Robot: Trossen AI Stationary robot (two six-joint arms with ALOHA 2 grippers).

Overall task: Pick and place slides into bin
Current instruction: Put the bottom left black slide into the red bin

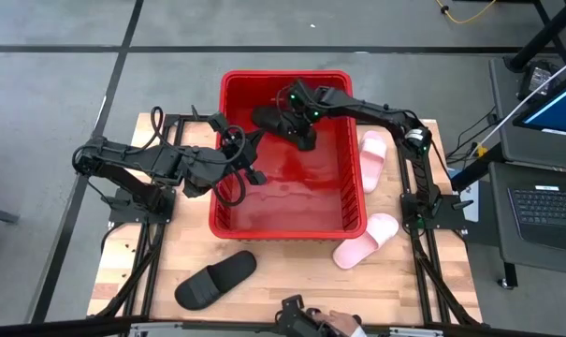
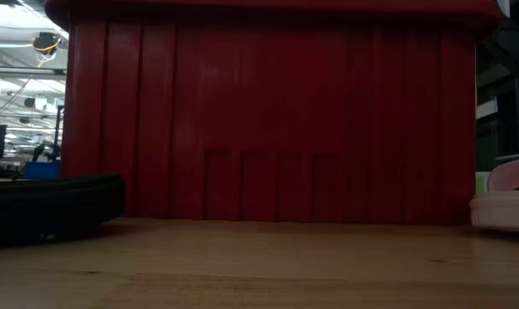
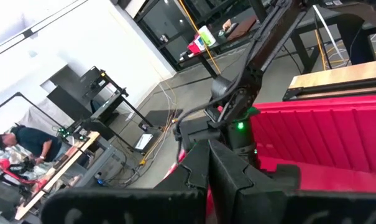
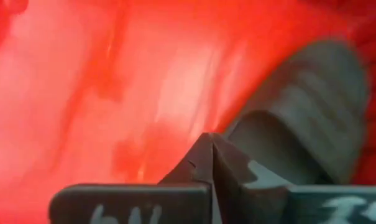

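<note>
Table: wooden top with the bin (image 1: 228, 217) at centre.
Right gripper (image 1: 297, 114): over the bin's twelve o'clock end, fingers closed above a black slide (image 1: 275, 119) — long axis nine-to-three.
Left gripper (image 1: 248, 171): at the nine o'clock wall; closed.
Remaining: second black slide (image 1: 215, 280) at seven o'clock — left arm nearer; pink slides (image 1: 367, 241) at three to five.

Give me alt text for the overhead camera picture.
Red bin mid-table; the right end effector hangs over its far end beside a black slide, the left end effector over its left rim. Another black slide and two pink slides lie outside.
</note>
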